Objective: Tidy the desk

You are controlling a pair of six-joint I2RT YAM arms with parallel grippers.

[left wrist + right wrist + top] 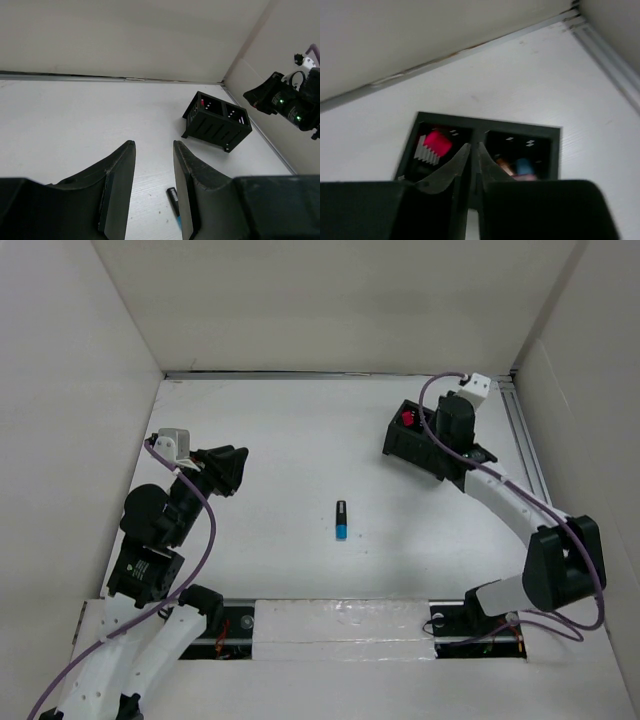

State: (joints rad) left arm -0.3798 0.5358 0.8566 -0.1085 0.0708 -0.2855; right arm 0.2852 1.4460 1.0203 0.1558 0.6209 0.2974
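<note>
**White desk, one stray piece to put away**

The white desk lies boxed in by plain white wall panels, nearly bare. A black two-compartment organizer stands toward its far right. A small black-and-blue stick lies alone near the middle, well apart from the organizer.

I judge the sorting well along. One compartment holds a pink piece. The other holds small orange and blue items that I cannot make out.

My right pincer hangs just above the divider between the compartments. Its fingers are almost together, with nothing visible between them. That arm reaches far forward from its base.

My left pincer hovers over the desk's left side with its fingers apart and empty. It points level toward the far wall, with the elbow folded back.

The next move, I reckon, is fetching that stick. That calls for lining my fingers up across its narrow body and lowering squarely.
</note>
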